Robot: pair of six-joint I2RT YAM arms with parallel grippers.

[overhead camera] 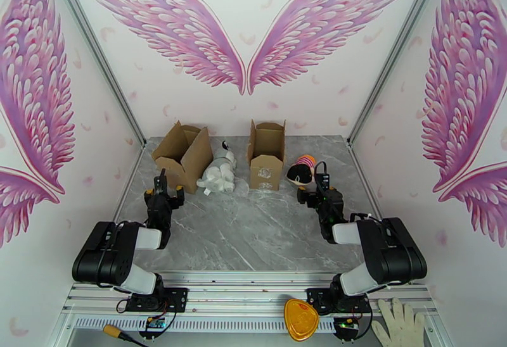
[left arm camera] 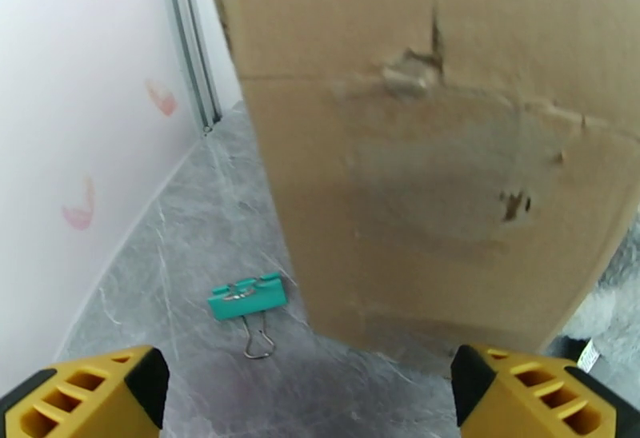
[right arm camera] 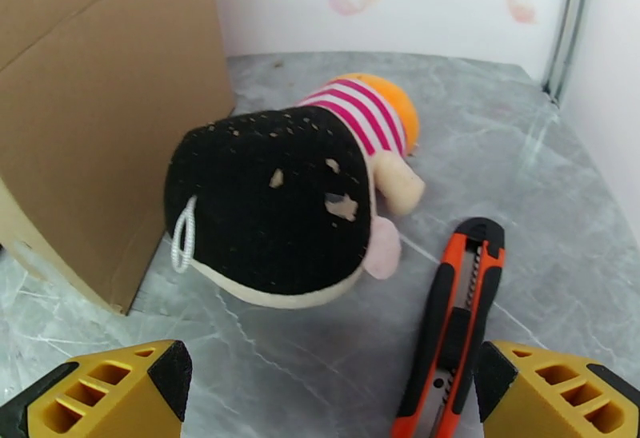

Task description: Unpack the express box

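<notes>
Two open cardboard express boxes stand at the back of the table: a left box [overhead camera: 184, 154] and a right box [overhead camera: 267, 155]. A grey-white plush toy [overhead camera: 218, 172] lies between them. Just in front of the left box is my left gripper [overhead camera: 167, 185], open and holding nothing. In the left wrist view its fingers [left arm camera: 88, 393] frame the box wall [left arm camera: 432, 152] and a teal binder clip [left arm camera: 246, 299] on the table. My right gripper [overhead camera: 317, 177] is open too, right in front of a doll [right arm camera: 280, 200] with black hair and a striped top. An orange utility knife [right arm camera: 456, 320] lies by its right finger [right arm camera: 552, 393].
The side walls and metal corner posts [overhead camera: 120, 101] close in the grey marble table [overhead camera: 253, 228]. The right box's wall [right arm camera: 96, 112] stands left of the doll. A yellow object [overhead camera: 300, 318] and a white glove [overhead camera: 399, 323] lie at the near rail.
</notes>
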